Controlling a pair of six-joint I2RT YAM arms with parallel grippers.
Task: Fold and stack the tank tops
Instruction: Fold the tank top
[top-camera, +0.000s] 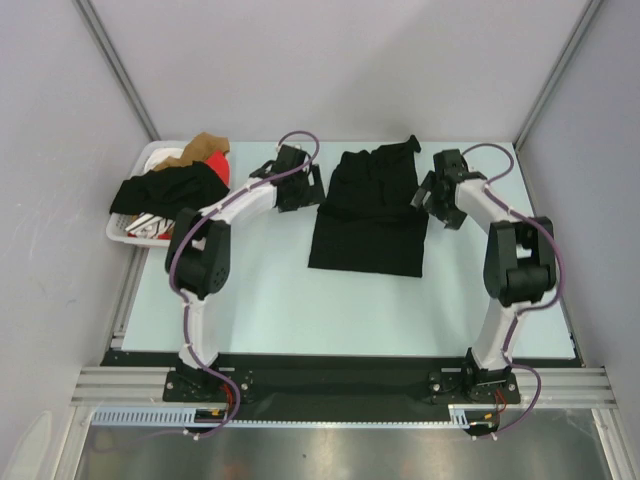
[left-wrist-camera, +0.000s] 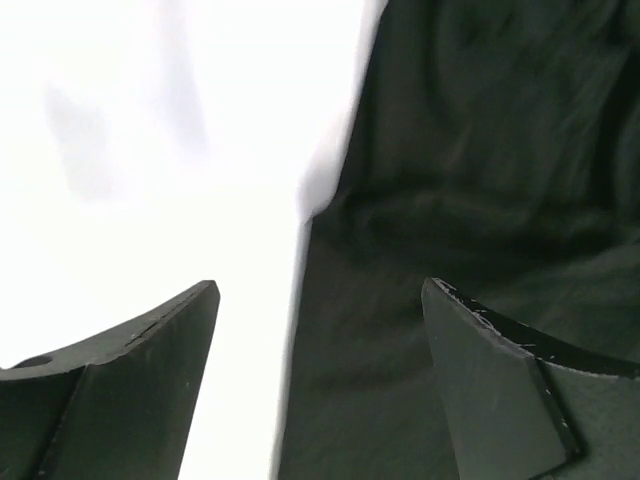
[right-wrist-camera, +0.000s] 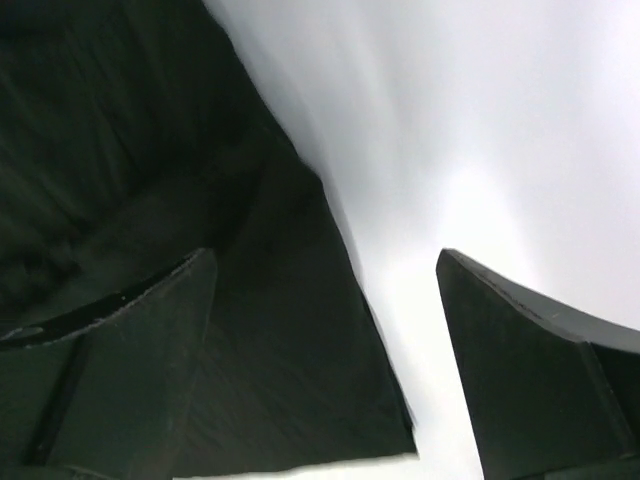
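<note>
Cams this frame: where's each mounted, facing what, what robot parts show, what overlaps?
Top external: above and behind the bases, looking down on the table; both arms whole, left gripper and right gripper flanking the black tank top.
Left wrist: on the left arm, facing down; own open fingers frame the top's left edge and table.
Right wrist: on the right arm, facing down; own open fingers frame the top's right edge and table.
Shared: all three see the black tank top; wrists see opposite edges.

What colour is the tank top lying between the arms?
The tank top is plain black; the top external view shows it best.
</note>
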